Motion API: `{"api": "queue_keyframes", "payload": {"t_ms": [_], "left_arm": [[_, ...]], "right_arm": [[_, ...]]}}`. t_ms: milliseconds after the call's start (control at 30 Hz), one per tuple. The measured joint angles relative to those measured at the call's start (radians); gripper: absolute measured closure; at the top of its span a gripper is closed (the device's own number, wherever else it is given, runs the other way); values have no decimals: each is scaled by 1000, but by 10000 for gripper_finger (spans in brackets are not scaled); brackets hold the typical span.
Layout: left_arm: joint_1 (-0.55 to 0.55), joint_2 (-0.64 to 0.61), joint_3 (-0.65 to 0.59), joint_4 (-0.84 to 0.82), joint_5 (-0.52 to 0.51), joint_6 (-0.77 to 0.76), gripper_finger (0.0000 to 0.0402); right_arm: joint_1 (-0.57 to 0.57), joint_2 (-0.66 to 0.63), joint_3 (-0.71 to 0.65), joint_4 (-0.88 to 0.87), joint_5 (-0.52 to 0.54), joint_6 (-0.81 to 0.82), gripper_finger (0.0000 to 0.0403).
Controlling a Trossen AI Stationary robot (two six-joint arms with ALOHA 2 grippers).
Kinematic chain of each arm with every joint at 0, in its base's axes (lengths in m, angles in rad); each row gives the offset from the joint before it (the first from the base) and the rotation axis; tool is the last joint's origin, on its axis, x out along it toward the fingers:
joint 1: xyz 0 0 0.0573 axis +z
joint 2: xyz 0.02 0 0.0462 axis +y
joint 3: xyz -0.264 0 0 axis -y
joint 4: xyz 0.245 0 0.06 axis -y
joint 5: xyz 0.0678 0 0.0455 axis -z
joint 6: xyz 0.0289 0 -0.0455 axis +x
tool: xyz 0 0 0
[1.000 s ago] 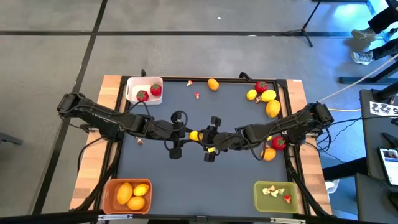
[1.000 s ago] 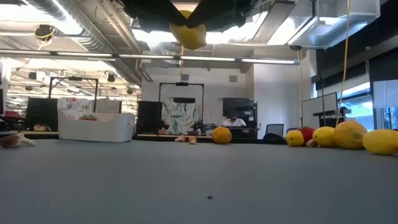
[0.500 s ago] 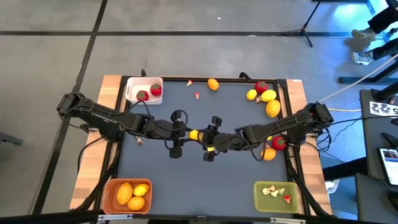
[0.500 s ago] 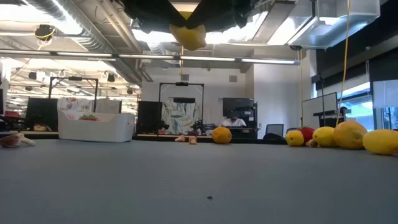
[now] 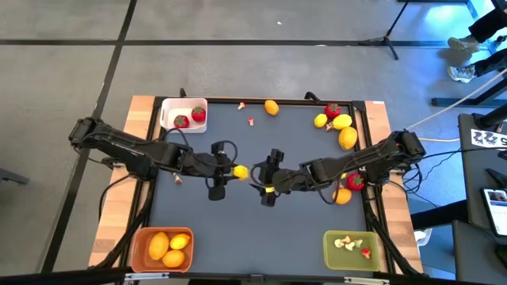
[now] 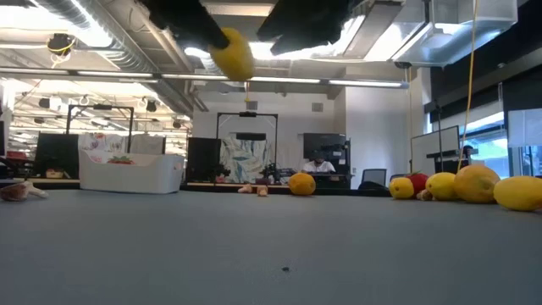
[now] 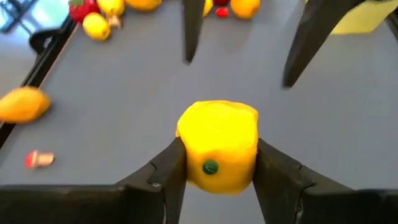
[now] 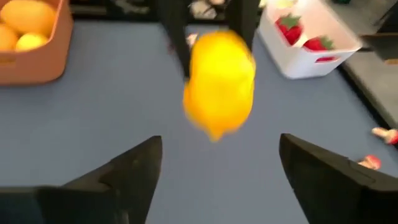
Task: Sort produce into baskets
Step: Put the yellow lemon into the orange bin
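1. Pinching a yellow lemon (image 7: 217, 152) mid-bench, left pincer (image 5: 230, 171) holds it aloft.
2. Right pincer (image 5: 260, 179), spread and empty, sits just beside.
3. Orange basket (image 5: 139, 241) lies nearer the left arm.

3 baskets were on the table: 1 white basket (image 5: 183, 112) at upper left holding 2 strawberries (image 5: 190, 117), 1 orange basket (image 5: 162, 247) at lower left holding 3 yellow-orange fruits (image 5: 169, 245), and 1 olive-green basket (image 5: 352, 249) at lower right holding small bits.
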Motion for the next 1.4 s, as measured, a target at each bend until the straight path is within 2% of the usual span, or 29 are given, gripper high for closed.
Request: {"api": "queue_keyframes", "payload": {"t_ms": [267,667,800,933,1100,1233,1400], "left_arm": [[-62,-99,1,-271,14,-117,249],[-253,-142,1,-535,274,-494,249],[-322,-142,1,-553,364,-628,249],[-385,-142,1,-549,459,-787,249],[-438,-142,1,-546,608,-1056,249],[-504,-142,1,-546,646,-1248,249],[-575,-125,-10,-571,654,-1408,249]], "right_arm": [[0,-1,0,-93,-46,40,68],[0,-1,0,-111,-46,53,68],[0,-1,0,-127,-46,45,68],[-1,0,0,-144,-35,-48,67],[-7,7,0,-103,85,-140,67],[-40,9,0,-89,113,-156,68],[-87,9,0,-115,99,-158,68]]}}
